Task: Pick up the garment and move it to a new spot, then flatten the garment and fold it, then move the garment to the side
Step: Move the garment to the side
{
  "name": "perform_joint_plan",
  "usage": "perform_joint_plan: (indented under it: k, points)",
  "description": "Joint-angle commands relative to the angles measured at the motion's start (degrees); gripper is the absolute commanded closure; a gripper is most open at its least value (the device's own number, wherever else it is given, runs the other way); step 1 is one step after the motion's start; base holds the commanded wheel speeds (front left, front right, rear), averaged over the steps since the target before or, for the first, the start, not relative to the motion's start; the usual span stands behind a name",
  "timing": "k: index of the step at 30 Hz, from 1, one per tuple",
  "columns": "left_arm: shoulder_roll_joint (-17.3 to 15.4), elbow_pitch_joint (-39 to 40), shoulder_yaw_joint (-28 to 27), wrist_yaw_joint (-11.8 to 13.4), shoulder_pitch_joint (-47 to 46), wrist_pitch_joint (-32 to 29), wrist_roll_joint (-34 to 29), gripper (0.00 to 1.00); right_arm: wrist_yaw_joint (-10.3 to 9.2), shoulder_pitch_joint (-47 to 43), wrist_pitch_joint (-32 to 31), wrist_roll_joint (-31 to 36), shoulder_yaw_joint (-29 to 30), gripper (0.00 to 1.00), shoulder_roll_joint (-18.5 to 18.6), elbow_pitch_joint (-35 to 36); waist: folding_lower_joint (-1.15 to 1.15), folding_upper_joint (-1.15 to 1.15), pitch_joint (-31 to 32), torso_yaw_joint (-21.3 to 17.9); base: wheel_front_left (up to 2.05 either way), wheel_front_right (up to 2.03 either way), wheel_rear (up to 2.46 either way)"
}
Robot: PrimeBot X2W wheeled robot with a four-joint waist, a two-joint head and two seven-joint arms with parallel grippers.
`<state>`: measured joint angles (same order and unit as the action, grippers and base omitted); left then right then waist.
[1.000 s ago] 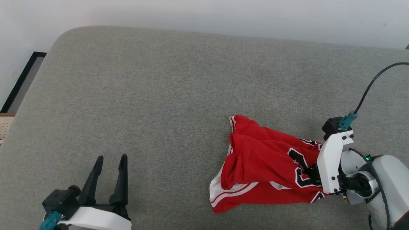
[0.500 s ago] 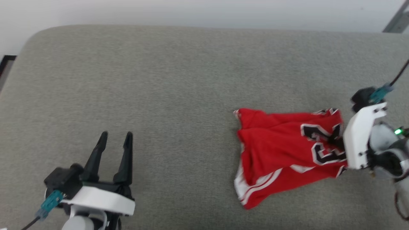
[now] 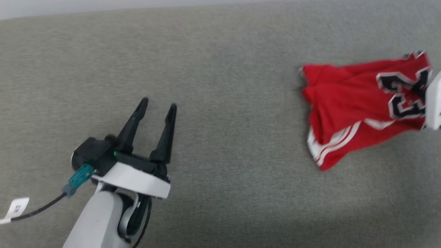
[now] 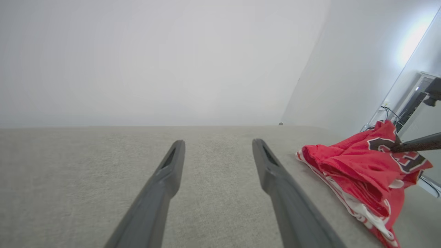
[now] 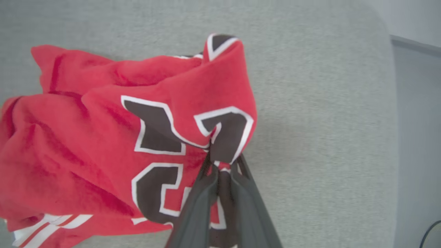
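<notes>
Right pincer pinching garment — near cushion edge | left pincer spread

left gripper: fingers apart | garment: bunched, far right | on grey cushion

Head camera looks down; left wrist skims the cushion low, right wrist sits close — all share the garment, three o'clock in the first two.
</notes>
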<state>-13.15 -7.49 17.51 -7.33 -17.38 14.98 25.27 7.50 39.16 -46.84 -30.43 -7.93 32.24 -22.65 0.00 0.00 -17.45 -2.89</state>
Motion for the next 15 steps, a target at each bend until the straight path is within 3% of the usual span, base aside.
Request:
perform_joint_plan:
  k: [1,15]
  points:
    - [-0.4,0.0,0.6,-0.2,-1.5,0.3,0.4,0.00,-0.02,1.4,1.4,0.6,0.4,1.00,0.5,-0.6,0.00,0.00,-2.0,-2.0,0.00,0.00,0.00]
    - [-1.3,-1.7,10.4,-0.2,-11.9,0.3,0.8,0.00,-0.02,12.7,17.5,9.8,1.5,1.00,3.9,-14.6,0.00,0.00,-8.5,-7.1,0.00,0.00,0.00]
